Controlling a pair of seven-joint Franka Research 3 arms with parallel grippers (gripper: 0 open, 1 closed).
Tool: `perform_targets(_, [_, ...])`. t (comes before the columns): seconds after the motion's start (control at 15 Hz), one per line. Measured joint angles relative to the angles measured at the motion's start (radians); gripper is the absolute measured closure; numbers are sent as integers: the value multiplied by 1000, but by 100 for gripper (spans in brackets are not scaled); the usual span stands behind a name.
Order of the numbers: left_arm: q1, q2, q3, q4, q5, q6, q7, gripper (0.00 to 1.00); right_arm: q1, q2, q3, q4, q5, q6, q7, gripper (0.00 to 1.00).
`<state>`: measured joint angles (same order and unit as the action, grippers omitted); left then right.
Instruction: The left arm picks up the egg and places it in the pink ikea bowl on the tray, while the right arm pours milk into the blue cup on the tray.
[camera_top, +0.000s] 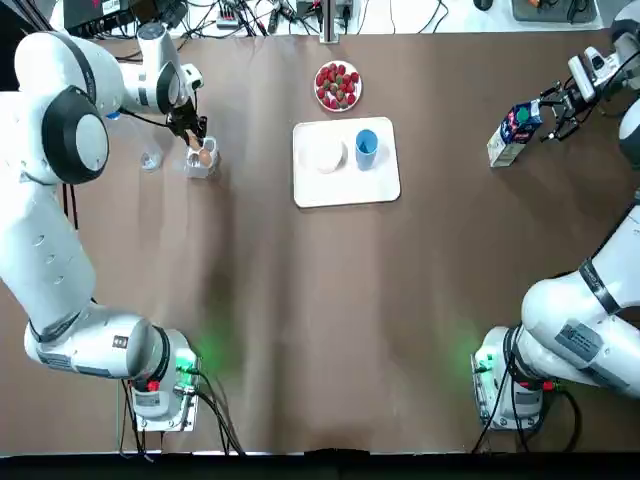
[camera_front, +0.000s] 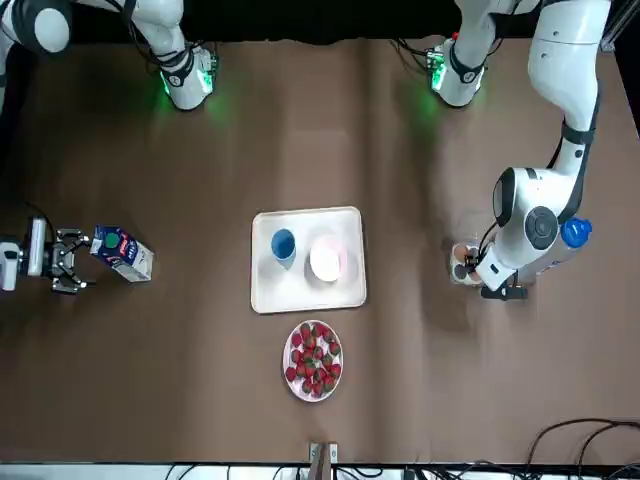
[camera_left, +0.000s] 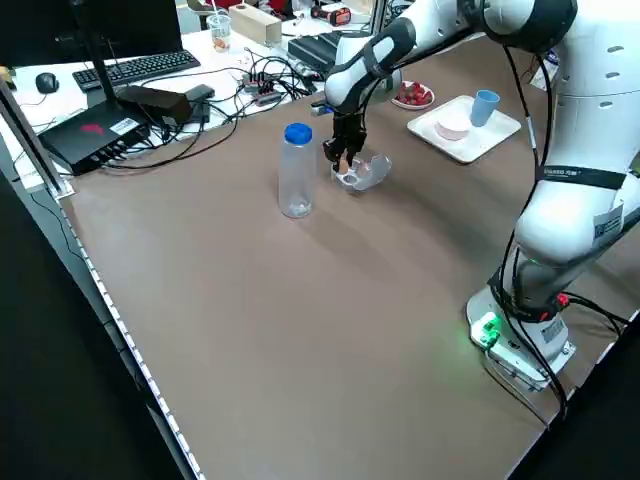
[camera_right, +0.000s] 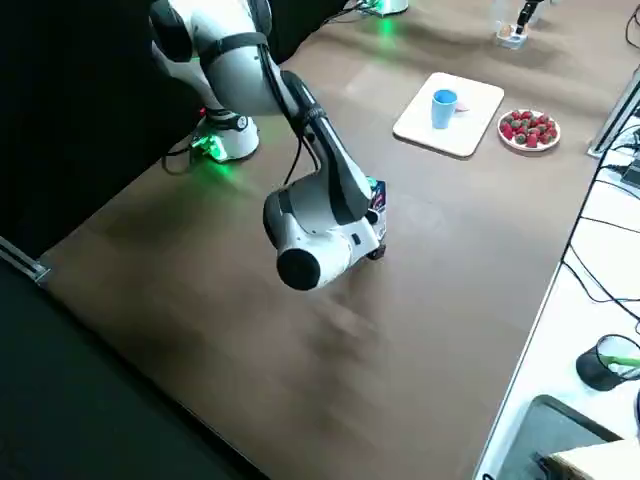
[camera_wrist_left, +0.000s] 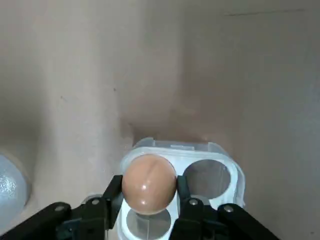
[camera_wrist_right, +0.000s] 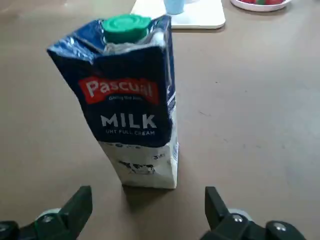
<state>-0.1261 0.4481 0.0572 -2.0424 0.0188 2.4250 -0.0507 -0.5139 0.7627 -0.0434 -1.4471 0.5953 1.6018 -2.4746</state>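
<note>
A brown egg (camera_wrist_left: 148, 183) sits over a cell of a clear plastic egg holder (camera_wrist_left: 222, 172), and my left gripper (camera_wrist_left: 148, 187) is shut on it, one finger against each side. From above, the egg (camera_top: 205, 156) is at the table's far left. The milk carton (camera_wrist_right: 131, 100) stands upright at the far right (camera_top: 515, 130). My right gripper (camera_wrist_right: 147, 202) is open just short of it, fingers spread wider than the carton and not touching. On the white tray (camera_top: 385, 182) in the far middle stand the pink bowl (camera_top: 327, 155) and the blue cup (camera_top: 366, 146).
A plate of strawberries (camera_top: 338, 86) lies just beyond the tray. A clear bottle with a blue cap (camera_left: 296, 170) stands close to the egg holder, on the side away from the tray. Cables and desk equipment line the far edge.
</note>
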Motion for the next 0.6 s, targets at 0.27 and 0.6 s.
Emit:
perform_targets(0.27, [-1,-13,-2,24,-1,0,-30,52,0,44,7,3,0,-16,-31,1])
perform_targets(0.6, [-3,-107,-3,31,-1,-67,-72,52,0,61,15,7,0,-41,-33,2])
